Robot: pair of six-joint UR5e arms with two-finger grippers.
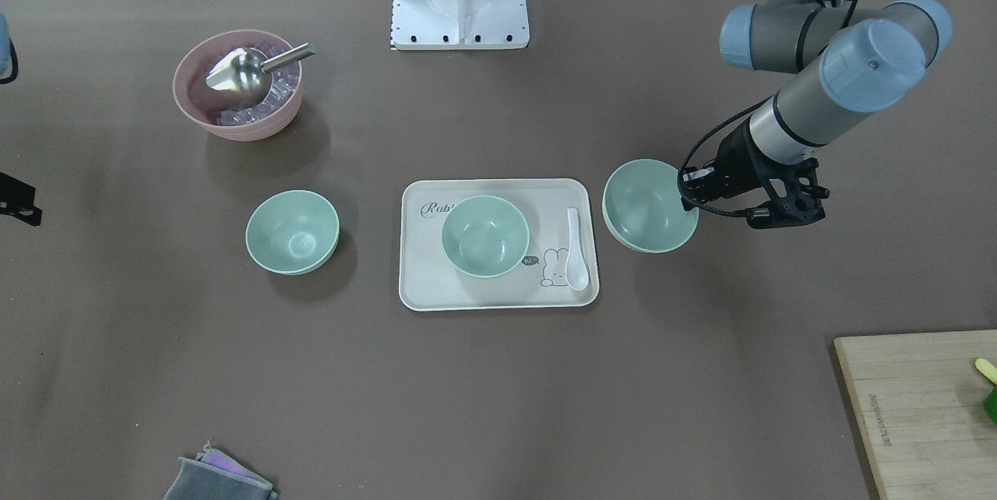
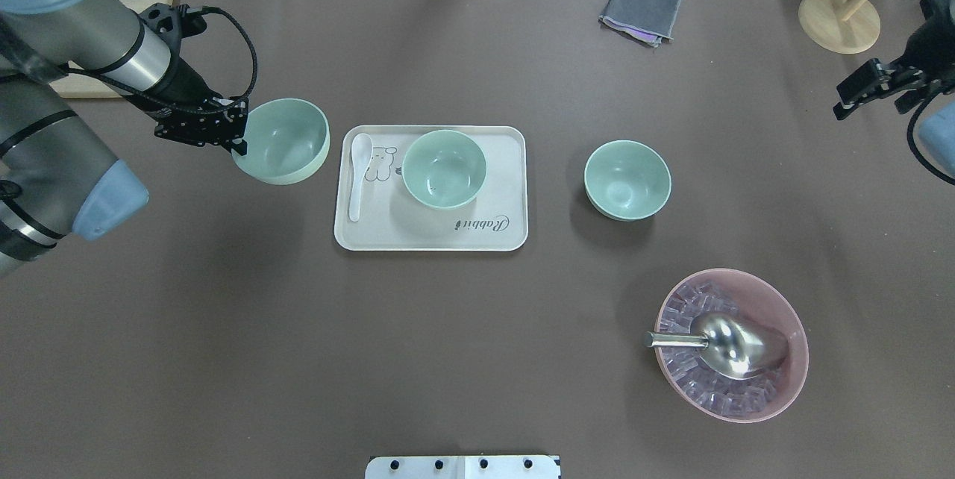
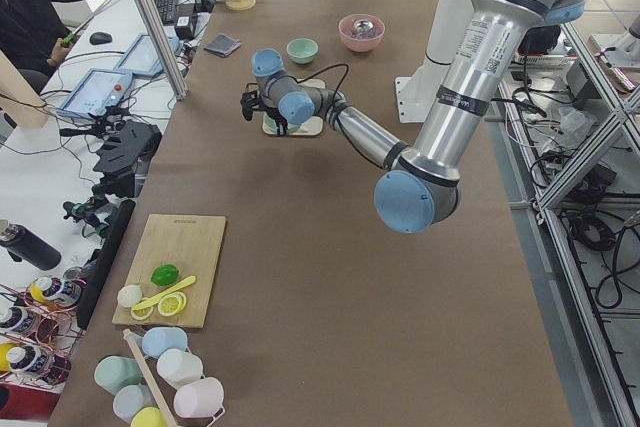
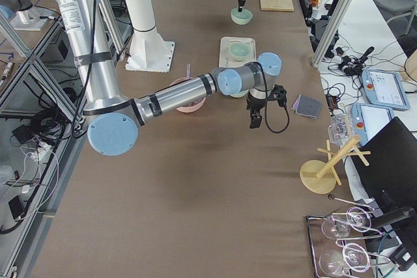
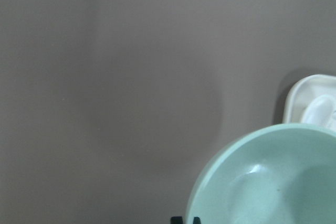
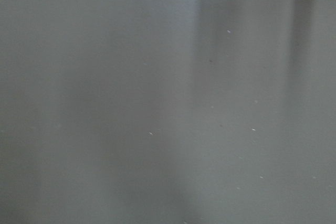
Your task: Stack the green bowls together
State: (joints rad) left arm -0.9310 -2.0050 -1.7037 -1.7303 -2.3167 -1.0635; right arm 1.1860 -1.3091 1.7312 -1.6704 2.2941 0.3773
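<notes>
Three pale green bowls. My left gripper is shut on the rim of one green bowl and holds it tilted, a little above the table, left of the tray; it also shows in the front view and the left wrist view. A second green bowl stands on the cream tray. A third green bowl stands on the table right of the tray. My right gripper hangs open and empty at the far right, well away from the bowls.
A white spoon lies on the tray's left side. A pink bowl with ice and a metal scoop stands near right. A grey cloth, a wooden stand and a cutting board sit at the table's edges.
</notes>
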